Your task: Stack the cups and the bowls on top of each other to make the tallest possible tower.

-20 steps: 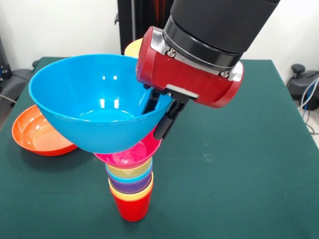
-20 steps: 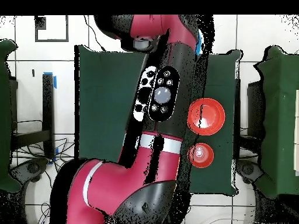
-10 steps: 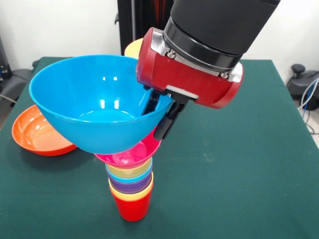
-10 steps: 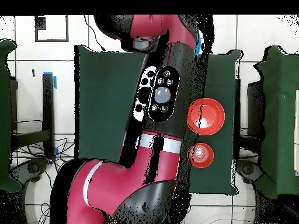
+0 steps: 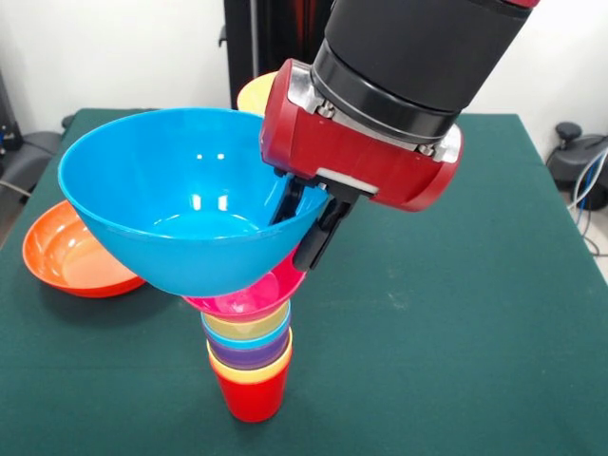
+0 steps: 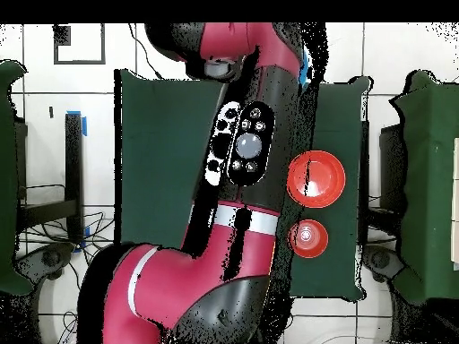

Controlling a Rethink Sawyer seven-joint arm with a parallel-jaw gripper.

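Nearest me in the front view, the tower (image 5: pixel 249 356) stands on the green table (image 5: pixel 456 361). Its base is a red cup (image 5: pixel 251 394); nested in it I see rims of pale yellow, purple, blue and yellow-orange cups, one inside the next. A pink bowl (image 5: pixel 249 296) sits on top of the cups, its inside bare where I can see it.

Over the pink bowl hangs the large blue bowl (image 5: pixel 185 214), tilted, its underside touching or just above the pink rim; I cannot tell which. Nothing lies inside it.

The end effector (image 5: pixel 309 223) is clamped on the blue bowl's right rim, one dark finger inside the wall and one outside. The red wrist and thick black forearm come down from the upper right, slanting toward the bowl.

Farther back on the left, a wide orange bowl (image 5: pixel 71 255) rests on the table, empty, partly hidden behind the blue one. Behind the wrist a slice of a yellow-orange bowl (image 5: pixel 255 92) shows.

From overhead, the arm covers the tower; beside it lie the wide orange bowl (image 6: pixel 316 176) and a small orange bowl (image 6: pixel 307 237), close together.
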